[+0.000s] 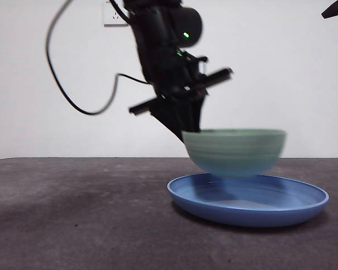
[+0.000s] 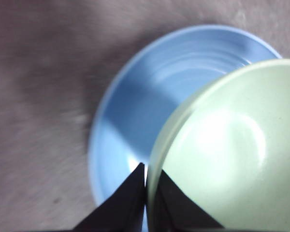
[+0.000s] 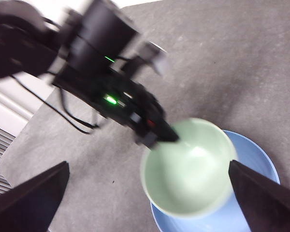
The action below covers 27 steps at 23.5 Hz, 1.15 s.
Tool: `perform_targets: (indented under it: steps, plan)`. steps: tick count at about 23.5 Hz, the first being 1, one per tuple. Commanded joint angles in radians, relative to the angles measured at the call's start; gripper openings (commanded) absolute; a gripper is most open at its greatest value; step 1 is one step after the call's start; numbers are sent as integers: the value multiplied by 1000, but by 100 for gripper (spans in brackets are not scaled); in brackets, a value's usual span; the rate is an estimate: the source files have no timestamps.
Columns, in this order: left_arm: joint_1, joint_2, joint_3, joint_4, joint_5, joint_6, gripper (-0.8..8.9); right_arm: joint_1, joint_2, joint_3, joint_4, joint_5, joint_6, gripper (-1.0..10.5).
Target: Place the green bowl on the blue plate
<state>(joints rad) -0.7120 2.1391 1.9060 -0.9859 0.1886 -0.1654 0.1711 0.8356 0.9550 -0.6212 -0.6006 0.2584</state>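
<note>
Green bowl (image 1: 235, 152) (left hand (image 2: 146, 176) gripping) over blue plate (image 1: 248, 201).

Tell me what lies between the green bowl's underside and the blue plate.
Nothing solid. In the front view the green bowl, gripped at its rim by the left gripper, hangs just above the blue plate, with only a thin, blurred gap between them.

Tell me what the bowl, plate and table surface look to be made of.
Green bowl: probably plastic or melamine, satin, faint ribs, soft glare.
Blue plate: likely glossy plastic or glazed ceramic, bright reflections.
Table: dark grey matte covering, speckled, perhaps felt or rubber mat.
</note>
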Motion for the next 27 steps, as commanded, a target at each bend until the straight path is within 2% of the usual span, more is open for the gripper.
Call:
perform_targets:
  steps: [1, 14, 16, 20, 24, 27]
  plan:
    - [-19, 69, 64, -18, 2, 15, 18, 4, 6, 21, 6, -2, -11, 577]
    - [-23, 126, 76, -12, 2, -1, 29, 4, 6, 21, -30, -5, -11, 577]
    - [-23, 126, 77, -13, 2, -1, 53, 4, 6, 21, -34, -5, -11, 577]
    - [-22, 126, 87, -19, 2, -10, 372, 4, 6, 21, -34, -5, -11, 577]
    - [-22, 126, 176, -110, 2, -3, 468, 4, 6, 21, -34, -5, -11, 577]
    - [-20, 126, 314, -232, 2, 50, 552, 4, 6, 21, -34, -6, -11, 577]
